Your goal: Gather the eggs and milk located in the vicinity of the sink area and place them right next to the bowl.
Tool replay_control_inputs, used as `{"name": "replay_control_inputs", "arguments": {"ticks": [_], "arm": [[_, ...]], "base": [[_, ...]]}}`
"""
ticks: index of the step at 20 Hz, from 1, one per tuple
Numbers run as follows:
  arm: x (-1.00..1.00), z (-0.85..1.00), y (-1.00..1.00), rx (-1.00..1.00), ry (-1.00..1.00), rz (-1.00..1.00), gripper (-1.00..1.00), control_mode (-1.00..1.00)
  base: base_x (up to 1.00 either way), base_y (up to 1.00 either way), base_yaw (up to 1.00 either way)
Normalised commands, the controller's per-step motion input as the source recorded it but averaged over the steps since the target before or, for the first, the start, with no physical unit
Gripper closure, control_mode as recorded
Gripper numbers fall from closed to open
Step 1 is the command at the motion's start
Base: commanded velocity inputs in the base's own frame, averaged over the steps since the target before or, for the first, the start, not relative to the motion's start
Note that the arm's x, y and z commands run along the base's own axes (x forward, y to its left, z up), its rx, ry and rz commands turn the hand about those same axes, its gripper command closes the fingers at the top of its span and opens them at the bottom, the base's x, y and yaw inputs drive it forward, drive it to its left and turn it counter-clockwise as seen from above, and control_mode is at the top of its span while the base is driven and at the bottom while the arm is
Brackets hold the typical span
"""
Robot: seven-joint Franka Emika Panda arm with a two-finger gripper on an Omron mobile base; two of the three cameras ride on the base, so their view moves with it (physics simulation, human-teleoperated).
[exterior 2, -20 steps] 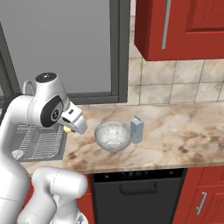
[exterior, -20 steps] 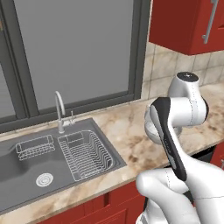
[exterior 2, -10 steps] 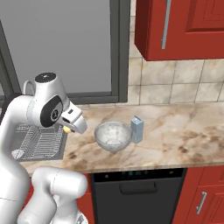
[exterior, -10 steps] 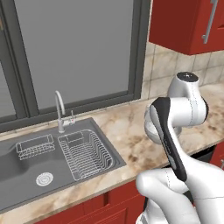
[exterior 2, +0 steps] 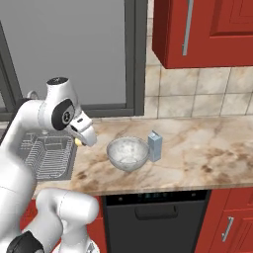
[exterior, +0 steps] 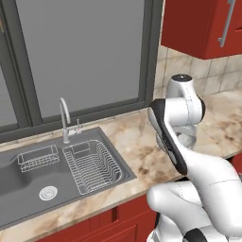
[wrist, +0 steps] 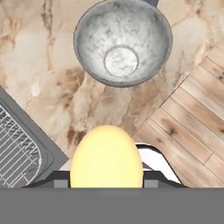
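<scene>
The end effector (wrist: 106, 186) is grasping an egg (wrist: 106, 157), which is sitting between its tips in the hand view and hanging above the marbled surface (exterior 2: 197, 158) near the sink's edge. From the right base view the egg (exterior 2: 78, 142) is peeking out just under the hand, left of the bowl (exterior 2: 128, 153). The bowl is standing on the surface with the milk carton (exterior 2: 155, 146) just beside its right side. The sink (exterior: 28, 182) is lying to the left, wire racks (exterior: 92, 165) resting inside it.

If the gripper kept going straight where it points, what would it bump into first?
Probably the counter just short of the bowl. The gripper holds an egg and looks down at bare marble there, though depth is hard to judge.
</scene>
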Motion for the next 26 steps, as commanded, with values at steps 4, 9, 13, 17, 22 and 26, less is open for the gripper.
{"name": "replay_control_inputs", "arguments": {"ticks": [4,9,13,17,22,26], "arm": [[0.63,0.00,0.23,0.00,0.29,-0.36,1.00,-1.00],[0.36,-0.50,-0.04,-0.01,0.19,-0.17,1.00,-1.00],[0.05,-0.88,0.00,0.00,0.09,-0.01,1.00,-1.00],[0.01,-0.54,0.05,-0.01,-0.01,0.00,1.00,-1.00],[0.00,-0.19,0.21,-0.06,-0.18,0.07,1.00,-1.00],[0.00,-0.46,0.01,-0.05,-0.30,0.12,1.00,-1.00]], "base": [[0.00,0.00,0.00],[0.00,0.00,0.00],[0.00,0.00,0.00],[0.00,0.00,0.00],[0.00,0.00,0.00],[0.00,0.00,0.00]]}}
